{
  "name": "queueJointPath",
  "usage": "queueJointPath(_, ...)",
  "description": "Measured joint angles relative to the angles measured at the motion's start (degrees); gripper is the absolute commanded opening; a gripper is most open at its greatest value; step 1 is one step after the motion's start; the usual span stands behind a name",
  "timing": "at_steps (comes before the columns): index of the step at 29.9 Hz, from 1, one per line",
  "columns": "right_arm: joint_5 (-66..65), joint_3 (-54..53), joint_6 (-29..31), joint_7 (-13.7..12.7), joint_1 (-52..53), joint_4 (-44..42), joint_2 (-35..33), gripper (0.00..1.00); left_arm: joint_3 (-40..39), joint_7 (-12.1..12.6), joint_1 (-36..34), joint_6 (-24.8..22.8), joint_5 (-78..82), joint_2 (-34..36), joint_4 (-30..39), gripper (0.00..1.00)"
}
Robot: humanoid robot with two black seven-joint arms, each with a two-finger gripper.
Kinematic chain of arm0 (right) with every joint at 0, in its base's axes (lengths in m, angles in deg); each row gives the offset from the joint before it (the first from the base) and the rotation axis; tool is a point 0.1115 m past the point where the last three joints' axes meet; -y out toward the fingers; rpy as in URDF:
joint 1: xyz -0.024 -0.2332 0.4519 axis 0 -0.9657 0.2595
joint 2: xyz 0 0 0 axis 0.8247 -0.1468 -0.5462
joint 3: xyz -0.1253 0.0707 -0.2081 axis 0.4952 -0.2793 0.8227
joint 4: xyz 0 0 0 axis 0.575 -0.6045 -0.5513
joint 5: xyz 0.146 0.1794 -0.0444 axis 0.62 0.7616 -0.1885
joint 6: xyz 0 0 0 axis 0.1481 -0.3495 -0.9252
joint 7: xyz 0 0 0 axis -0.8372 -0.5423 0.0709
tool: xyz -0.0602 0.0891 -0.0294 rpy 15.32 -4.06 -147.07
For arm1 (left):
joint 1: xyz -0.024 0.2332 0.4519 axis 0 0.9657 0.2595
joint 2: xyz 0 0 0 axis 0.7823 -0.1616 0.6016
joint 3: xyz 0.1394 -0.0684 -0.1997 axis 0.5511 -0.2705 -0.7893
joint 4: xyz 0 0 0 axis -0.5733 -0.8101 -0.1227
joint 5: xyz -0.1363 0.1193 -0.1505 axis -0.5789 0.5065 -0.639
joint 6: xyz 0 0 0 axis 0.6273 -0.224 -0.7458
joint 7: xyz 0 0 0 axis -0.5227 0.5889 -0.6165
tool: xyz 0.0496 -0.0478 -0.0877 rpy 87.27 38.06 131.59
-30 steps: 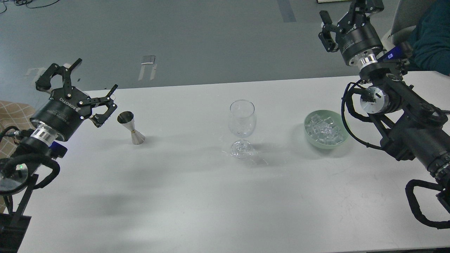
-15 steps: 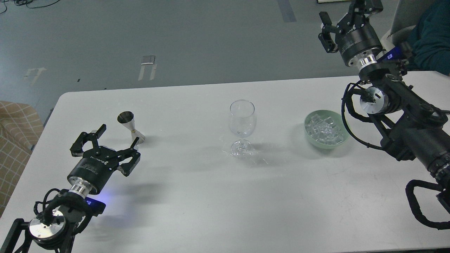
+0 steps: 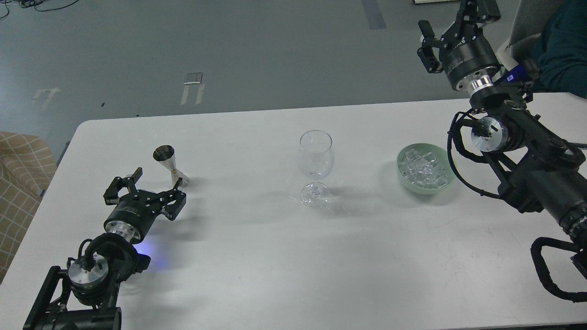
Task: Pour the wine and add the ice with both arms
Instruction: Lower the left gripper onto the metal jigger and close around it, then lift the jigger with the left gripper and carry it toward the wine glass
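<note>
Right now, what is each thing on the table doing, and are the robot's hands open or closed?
Wine glass: upright, empty.
Jigger: upright, untouched.
Green bowl: upright, holding the ice.
Ice: heaped in the bowl.
Left gripper: open, low over the table beside the jigger, holding nothing.
Right gripper: open, raised high, holding nothing.

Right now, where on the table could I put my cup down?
Bare patches: between the jigger and the wine glass, and the wide near strip of the table. It is crowded where the left gripper nears the jigger, and around the ice bowl.
</note>
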Motion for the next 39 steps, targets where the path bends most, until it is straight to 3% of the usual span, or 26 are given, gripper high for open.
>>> queueJointPath(12, -0.09, 0.16, -0.21, 0.00, -0.24, -0.24, 0.28, 1.00, 0.22, -0.33, -5.16, -0.03, 2.86, -2.84, -5.58, 0.98)
queueJointPath(19, -0.09, 0.29, -0.35, 0.00, -0.54, -0.26, 0.20, 1.00, 0.35, -1.87, -8.03, -0.06, 4.37, -3.32, -8.80, 0.94)
queueJointPath(24, -0.09, 0.30, -0.44, 0.00, -0.98, -0.25, 0.13, 1.00, 0.71, -2.66, -10.49, -0.07, 4.50, -3.10, -11.94, 0.69)
queueJointPath(31, -0.09, 0.29, -0.62, 0.00, -1.04, -0.11, 0.07, 1.00, 1.33, -5.17, -12.48, -0.07, 4.67, -2.85, -15.54, 0.50)
queueJointPath(33, -0.09, 0.29, -0.62, 0.00, -1.05, -0.09, 0.07, 1.00, 1.38, -5.55, -12.74, -0.07, 4.72, -2.85, -16.06, 0.34)
queueJointPath(39, -0.09, 0.29, -0.62, 0.00, -1.05, -0.12, 0.16, 1.00, 1.40, -7.15, -13.18, -0.13, 5.44, -2.72, -16.44, 0.29)
